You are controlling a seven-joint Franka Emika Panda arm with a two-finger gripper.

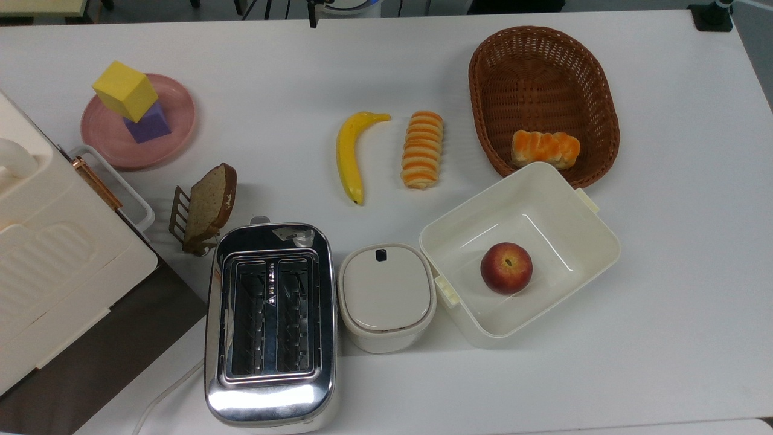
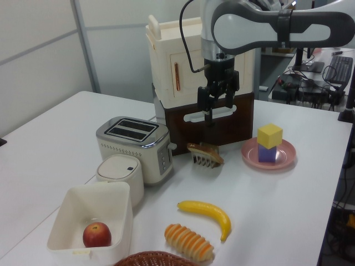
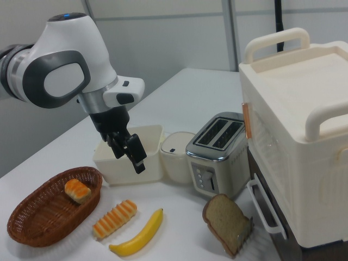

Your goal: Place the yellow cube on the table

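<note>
The yellow cube (image 1: 125, 90) (image 2: 270, 135) rests tilted on top of a purple cube (image 1: 150, 125) (image 2: 267, 153), and both stand on a round pink plate (image 1: 175, 130) (image 2: 284, 160) near the top view's far left of the white table (image 1: 272, 78) (image 2: 310, 210). My gripper (image 2: 213, 113) (image 3: 130, 157) hangs in the air, pointing down, open and with nothing in it. In the left view it is left of the plate and well above the table, over the bread slice.
A bread slice in a rack (image 1: 208, 205), a chrome toaster (image 1: 270, 320) and a lidded white pot (image 1: 386, 296) stand nearby. A banana (image 1: 350, 154), a striped roll (image 1: 423, 148), a wicker basket (image 1: 604, 121), an open bin (image 1: 598, 241) holding an apple, and a cream cabinet (image 2: 172, 72) also stand here.
</note>
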